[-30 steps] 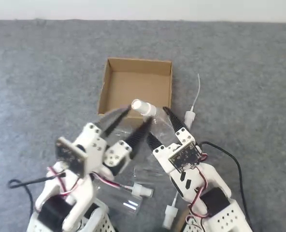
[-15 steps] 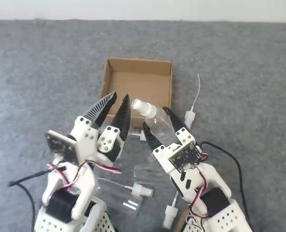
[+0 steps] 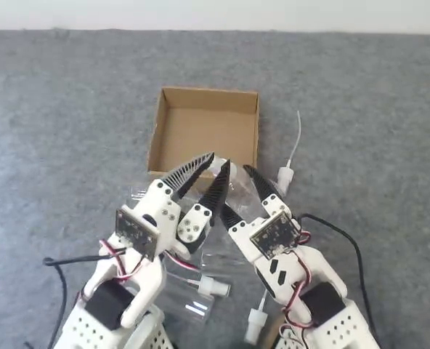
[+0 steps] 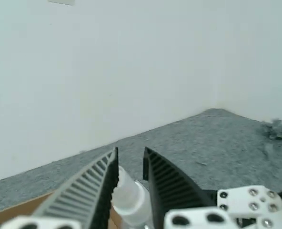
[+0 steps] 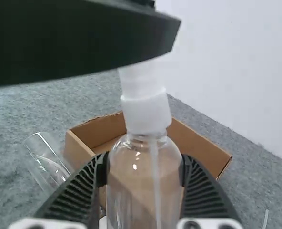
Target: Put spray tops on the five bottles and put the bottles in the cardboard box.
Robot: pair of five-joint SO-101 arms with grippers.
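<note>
My right pincer (image 5: 143,162) is clamped on the clear bottle (image 5: 142,191), one finger against each side of its body. It holds the bottle just in front of the near wall of the cardboard box (image 3: 157,138), neck toward the box. My left pincer (image 4: 130,156) is closed on the white spray top (image 4: 129,198) that sits on the bottle's neck, its tube running down inside the glass. On the grey table (image 3: 375,109), a loose top with a long tube (image 3: 286,174) lies just right of the box. An uncapped bottle (image 3: 193,291) lies between the arm bases, another loose top (image 3: 256,321) is near it, and an empty bottle (image 5: 43,152) lies beside the box's near corner.
</note>
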